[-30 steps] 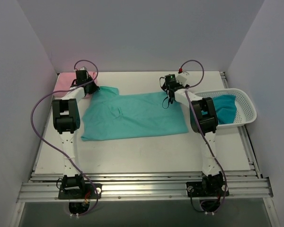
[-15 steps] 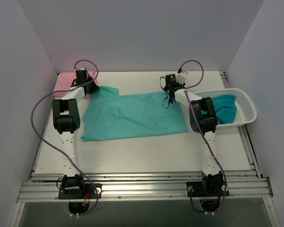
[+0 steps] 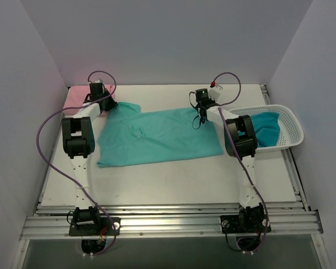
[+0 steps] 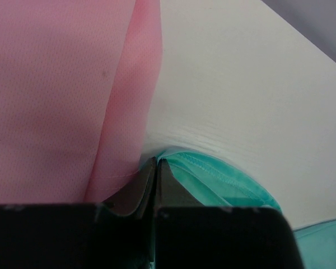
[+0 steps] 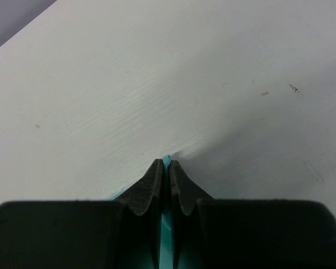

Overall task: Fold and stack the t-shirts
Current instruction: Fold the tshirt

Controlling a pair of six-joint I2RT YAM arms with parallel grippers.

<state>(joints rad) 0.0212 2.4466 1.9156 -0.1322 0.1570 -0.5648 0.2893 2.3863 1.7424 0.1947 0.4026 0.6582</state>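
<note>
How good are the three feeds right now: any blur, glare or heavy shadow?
Top view: sharp, evenly lit, no glare. Left wrist view: pink shirt weave crisp, left gripper dark and soft-edged. Right wrist view: table sharp, right gripper blurred, soft shadow beside it.

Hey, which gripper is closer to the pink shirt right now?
Left. The left gripper, fingers shut on the green shirt, sits right beside the pink shirt; the right gripper pinches the green shirt's opposite corner, far off.

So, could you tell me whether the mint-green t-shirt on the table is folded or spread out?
Spread out: the mint-green t-shirt lies flat across the table, left gripper and right gripper each shut on its far edge.
</note>
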